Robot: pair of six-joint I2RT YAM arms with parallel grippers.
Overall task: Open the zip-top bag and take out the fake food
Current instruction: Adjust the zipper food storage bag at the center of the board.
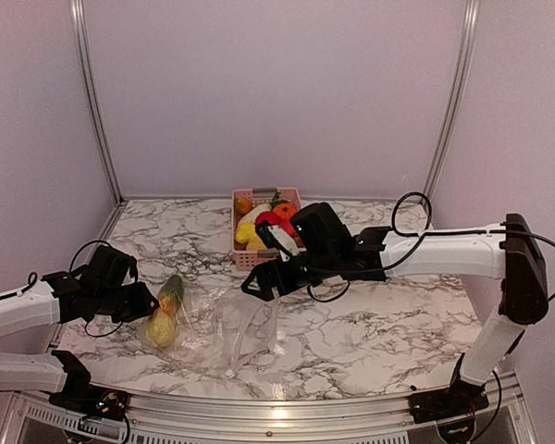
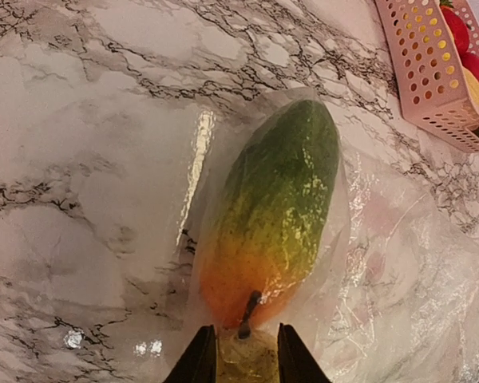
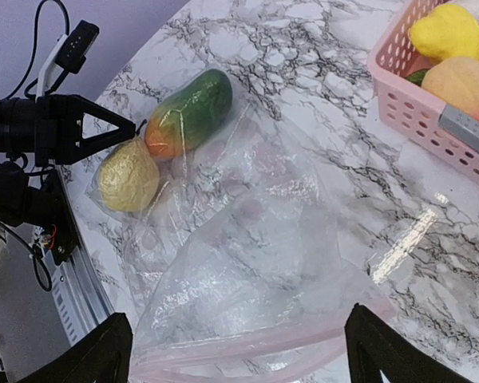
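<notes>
**Left end effector** (image 2: 246,339): the fingers stand a little apart with a narrow gap between them. It sits low at the left end of the bag (image 3: 247,263). The tips are just beside the stem end of the green-orange fruit (image 2: 279,207). The yellow fruit (image 3: 129,175) shows through the gap in the wrist view. Whether the tips touch the film cannot be told.

**Right end effector** (image 3: 238,319): the fingers are spread wide and nothing is clamped. It hangs over the right end of the bag. In its wrist view the pink zip strip (image 3: 303,331) runs across between the two fingers. Contact with the strip cannot be told.

**Bag:** clear and crinkled, it lies on the marble worktop (image 1: 398,324) between the two arms, near the front edge. Both fruits are inside it at the left end, side by side under the film. The green-orange fruit lies farther from the arm bases than the yellow one. Whether the zip is parted cannot be told.

**Basket** (image 1: 243,259): pink and perforated, it stands behind the bag, toward the back wall and apart from it. It holds other food (image 1: 276,222) in yellow, red and orange pieces. The right arm reaches across just in front of it.
</notes>
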